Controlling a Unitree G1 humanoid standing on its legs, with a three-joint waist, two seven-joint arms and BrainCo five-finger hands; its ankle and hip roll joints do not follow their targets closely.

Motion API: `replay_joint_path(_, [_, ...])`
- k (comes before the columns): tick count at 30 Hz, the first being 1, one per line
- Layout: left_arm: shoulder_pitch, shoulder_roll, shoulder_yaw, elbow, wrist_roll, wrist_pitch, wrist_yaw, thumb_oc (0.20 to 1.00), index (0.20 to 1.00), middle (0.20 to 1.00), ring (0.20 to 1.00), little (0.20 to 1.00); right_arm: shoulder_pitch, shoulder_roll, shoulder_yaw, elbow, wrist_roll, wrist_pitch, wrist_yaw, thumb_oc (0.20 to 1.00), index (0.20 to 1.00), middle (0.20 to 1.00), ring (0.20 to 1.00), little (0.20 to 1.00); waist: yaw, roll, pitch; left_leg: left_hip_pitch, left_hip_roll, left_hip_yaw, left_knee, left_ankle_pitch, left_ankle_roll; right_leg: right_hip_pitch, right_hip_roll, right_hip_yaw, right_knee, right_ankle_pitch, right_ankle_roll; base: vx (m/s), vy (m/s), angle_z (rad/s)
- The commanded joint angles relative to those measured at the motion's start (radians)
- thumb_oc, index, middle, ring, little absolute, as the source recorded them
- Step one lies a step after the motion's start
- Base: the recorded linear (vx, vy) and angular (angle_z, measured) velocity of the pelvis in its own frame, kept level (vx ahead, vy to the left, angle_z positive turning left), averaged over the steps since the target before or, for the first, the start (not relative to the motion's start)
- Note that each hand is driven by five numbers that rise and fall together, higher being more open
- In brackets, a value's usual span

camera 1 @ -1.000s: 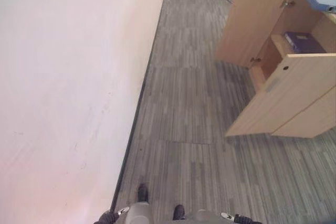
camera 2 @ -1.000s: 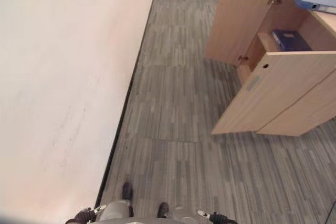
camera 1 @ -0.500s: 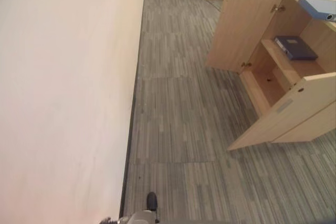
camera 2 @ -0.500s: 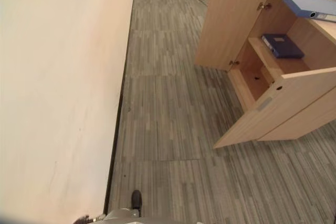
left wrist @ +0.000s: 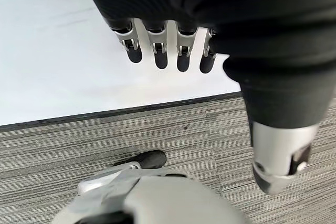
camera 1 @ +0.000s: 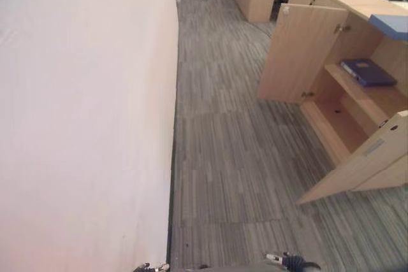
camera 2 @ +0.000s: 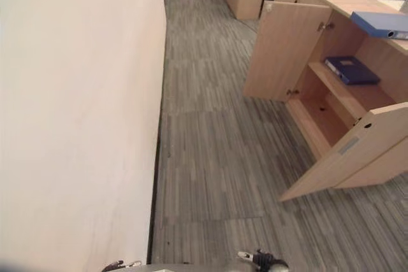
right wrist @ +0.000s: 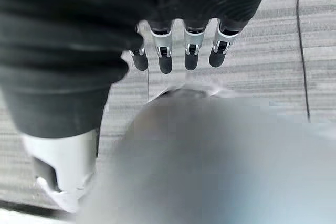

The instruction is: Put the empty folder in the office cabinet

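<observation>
Both hands hang with relaxed straight fingers and hold nothing: the left hand (left wrist: 168,51) above striped grey carpet (camera 2: 217,138) beside a white wall (camera 1: 83,106), the right hand (right wrist: 178,51) above open carpet. Well apart, the light blue folder (camera 2: 381,24) lies on top of the open wooden cabinet (camera 2: 299,55); a dark blue folder (camera 2: 352,70) rests on its shelf.

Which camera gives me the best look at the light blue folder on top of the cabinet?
The right eye view: more of the light blue folder shows on the cabinet top, spine visible. In the left eye view the picture's edge cuts it to a corner. The wrist views face the floor and wall.
</observation>
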Motion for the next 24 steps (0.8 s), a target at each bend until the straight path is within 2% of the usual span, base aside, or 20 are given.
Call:
replay_joint_path(1, [0.007, 0.066, 0.045, 0.029, 0.046, -0.015, 0.04, 1.0, 1.0, 1.0, 1.0, 1.0, -0.026, 0.02, 0.019, 0.014, 0.03, -0.008, 0.002, 1.0, 1.0, 1.0, 1.0, 1.0, -0.007, -0.038, 0.032, -0.019, -0.008, -0.018, -0.005, -0.032, -0.118, 0.056, 0.038, 0.007, -0.302, 0.296, 0.021, 0.29, -0.183, 0.22])
replay_joint_path(2, [0.014, 0.063, 0.048, 0.037, 0.062, -0.014, 0.035, 1.0, 1.0, 1.0, 1.0, 1.0, -0.026, 0.018, 0.016, 0.011, 0.031, -0.009, 0.004, 1.0, 1.0, 1.0, 1.0, 1.0, -0.012, -0.054, 0.035, -0.001, -0.012, -0.03, -0.005, -0.044, -0.126, 0.054, 0.058, 0.017, -0.395, 0.323, 0.038, 0.21, -0.133, 0.36])
replay_joint_path(3, [0.014, 0.063, 0.049, 0.037, 0.062, -0.014, 0.035, 1.0, 1.0, 1.0, 1.0, 1.0, -0.026, 0.019, 0.016, 0.011, 0.031, -0.009, 0.004, 1.0, 1.0, 1.0, 1.0, 1.0, -0.013, -0.055, 0.033, -0.004, -0.013, -0.031, -0.005, -0.043, -0.126, 0.052, 0.057, 0.017, -0.397, 0.325, 0.038, 0.29, -0.181, 0.38])
replay_joint_path(4, [0.02, 0.06, 0.05, 0.046, 0.08, -0.018, 0.031, 1.0, 1.0, 1.0, 1.0, 1.0, -0.019, 0.02, 0.011, 0.013, 0.037, -0.014, 0.004, 1.0, 1.0, 1.0, 1.0, 1.0, -0.016, -0.068, 0.023, 0.017, -0.016, -0.046, -0.005, -0.067, -0.13, 0.082, 0.069, 0.026, -0.46, 0.322, 0.042, 0.15, -0.094, 0.45])
replay_joint_path(7, [0.032, 0.056, 0.054, 0.054, 0.087, -0.014, 0.031, 1.0, 1.0, 1.0, 1.0, 1.0, -0.012, 0.02, 0.011, 0.023, 0.034, -0.013, 0.004, 1.0, 1.0, 1.0, 1.0, 1.0, -0.013, -0.078, -0.003, 0.029, -0.012, -0.048, -0.005, -0.081, -0.132, 0.106, 0.071, 0.023, -0.468, 0.324, 0.036, 0.25, -0.144, 0.34])
replay_joint_path(11, [0.036, 0.05, 0.052, 0.059, 0.082, -0.011, 0.028, 1.0, 1.0, 1.0, 1.0, 1.0, 0.005, 0.009, 0.009, 0.057, 0.012, -0.008, 0.003, 1.0, 1.0, 1.0, 1.0, 1.0, -0.013, -0.075, -0.029, 0.059, 0.049, -0.065, -0.005, -0.095, -0.155, 0.127, 0.105, 0.012, -0.424, 0.271, 0.008, 0.25, -0.2, 0.3])
replay_joint_path(12, [0.035, 0.051, 0.052, 0.059, 0.082, -0.011, 0.028, 1.0, 1.0, 1.0, 1.0, 1.0, 0.005, 0.01, 0.009, 0.057, 0.012, -0.008, 0.003, 1.0, 1.0, 1.0, 1.0, 1.0, -0.014, -0.077, -0.031, 0.056, 0.048, -0.066, -0.005, -0.093, -0.154, 0.124, 0.104, 0.012, -0.424, 0.272, 0.008, 0.23, -0.217, 0.07])
replay_joint_path(14, [0.025, 0.054, 0.046, 0.053, 0.078, -0.011, 0.03, 1.0, 1.0, 1.0, 1.0, 1.0, 0.02, 0.01, 0.016, 0.074, 0.002, -0.007, 0.003, 1.0, 1.0, 1.0, 1.0, 1.0, -0.016, -0.086, -0.041, 0.073, 0.099, -0.065, 0.019, -0.103, -0.18, 0.147, 0.133, 0.01, -0.419, 0.23, -0.013, 0.26, -0.272, 0.06])
replay_joint_path(15, [0.02, 0.057, 0.043, 0.047, 0.073, -0.011, 0.032, 1.0, 1.0, 1.0, 1.0, 1.0, 0.021, 0.009, 0.016, 0.075, 0.003, -0.008, 0.001, 1.0, 1.0, 1.0, 1.0, 1.0, -0.017, -0.093, -0.04, 0.064, 0.116, -0.06, 0.051, -0.112, -0.19, 0.156, 0.139, 0.007, -0.419, 0.218, -0.018, 0.26, -0.361, 0.18])
replay_joint_path(16, [0.008, 0.066, 0.041, 0.042, 0.07, -0.011, 0.033, 1.0, 1.0, 1.0, 1.0, 1.0, 0.024, 0.013, 0.023, 0.082, 0.005, -0.008, 0.0, 1.0, 1.0, 1.0, 1.0, 1.0, -0.018, -0.112, -0.038, 0.029, 0.15, -0.051, 0.154, -0.103, -0.212, 0.182, 0.157, 0.006, -0.427, 0.199, -0.035, 0.29, -0.46, 0.2])
replay_joint_path(17, [-0.001, 0.072, 0.034, 0.018, 0.064, -0.012, 0.036, 1.0, 1.0, 1.0, 1.0, 1.0, 0.029, 0.013, 0.032, 0.083, 0.008, -0.006, 0.0, 1.0, 1.0, 1.0, 1.0, 1.0, -0.01, -0.132, -0.027, -0.035, 0.178, -0.054, 0.325, -0.064, -0.214, 0.22, 0.183, 0.017, -0.441, 0.182, -0.058, 0.23, -0.385, 0.05])
replay_joint_path(18, [-0.001, 0.072, 0.034, 0.018, 0.064, -0.012, 0.036, 1.0, 1.0, 1.0, 1.0, 1.0, 0.029, 0.014, 0.032, 0.083, 0.007, -0.006, 0.0, 1.0, 1.0, 1.0, 1.0, 1.0, -0.012, -0.134, -0.03, -0.038, 0.176, -0.055, 0.324, -0.061, -0.213, 0.217, 0.18, 0.016, -0.441, 0.183, -0.057, 0.18, -0.41, -0.22])
replay_joint_path(19, [-0.017, 0.074, 0.029, -0.007, 0.049, -0.013, 0.046, 1.0, 1.0, 1.0, 1.0, 1.0, 0.023, -0.001, 0.03, 0.084, 0.007, -0.003, -0.01, 1.0, 1.0, 1.0, 1.0, 1.0, 0.006, -0.159, 0.009, -0.172, 0.184, -0.062, 0.559, 0.009, -0.169, 0.255, 0.185, 0.018, -0.443, 0.157, -0.087, 0.08, -0.25, 0.03])
replay_joint_path(20, [-0.018, 0.072, 0.028, -0.01, 0.045, -0.012, 0.048, 1.0, 1.0, 1.0, 1.0, 1.0, 0.021, -0.007, 0.029, 0.086, 0.006, 0.001, -0.012, 1.0, 1.0, 1.0, 1.0, 1.0, 0.013, -0.159, 0.019, -0.217, 0.192, -0.05, 0.591, 0.005, -0.156, 0.264, 0.187, 0.024, -0.438, 0.148, -0.092, 0.19, -0.255, -0.01])
replay_joint_path(21, [-0.01, 0.067, 0.034, -0.007, 0.036, -0.014, 0.045, 1.0, 1.0, 1.0, 1.0, 1.0, 0.024, -0.014, 0.025, 0.085, 0.007, 0.001, -0.011, 1.0, 1.0, 1.0, 1.0, 1.0, 0.025, -0.163, 0.023, -0.281, 0.173, -0.04, 0.537, -0.017, -0.145, 0.283, 0.179, 0.045, -0.44, 0.135, -0.087, 0.24, 0.001, 0.09])
replay_joint_path(22, [-0.002, 0.065, 0.041, -0.001, 0.032, -0.014, 0.043, 1.0, 1.0, 1.0, 1.0, 1.0, 0.025, -0.018, 0.025, 0.087, 0.003, 0.001, -0.01, 1.0, 1.0, 1.0, 1.0, 1.0, 0.035, -0.156, 0.019, -0.298, 0.16, -0.041, 0.422, -0.012, -0.158, 0.292, 0.177, 0.057, -0.444, 0.119, -0.081, 0.46, 0.133, -0.62])
replay_joint_path(23, [0.015, 0.063, 0.053, 0.017, 0.028, -0.015, 0.04, 1.0, 1.0, 1.0, 1.0, 1.0, 0.031, -0.021, 0.028, 0.083, -0.011, -0.002, -0.01, 1.0, 1.0, 1.0, 1.0, 1.0, 0.058, -0.121, 0.015, -0.341, 0.149, -0.088, 0.169, 0.127, -0.202, 0.335, 0.198, 0.072, -0.46, 0.093, -0.077, 0.47, 0.174, -1.01])
replay_joint_path(24, [0.017, 0.061, 0.052, 0.019, 0.029, -0.015, 0.037, 1.0, 1.0, 1.0, 1.0, 1.0, 0.034, -0.022, 0.028, 0.08, -0.014, -0.005, -0.009, 1.0, 1.0, 1.0, 1.0, 1.0, 0.064, -0.109, 0.014, -0.364, 0.151, -0.099, 0.104, 0.154, -0.213, 0.353, 0.204, 0.077, -0.463, 0.081, -0.077, 0.44, 0.165, -0.85])
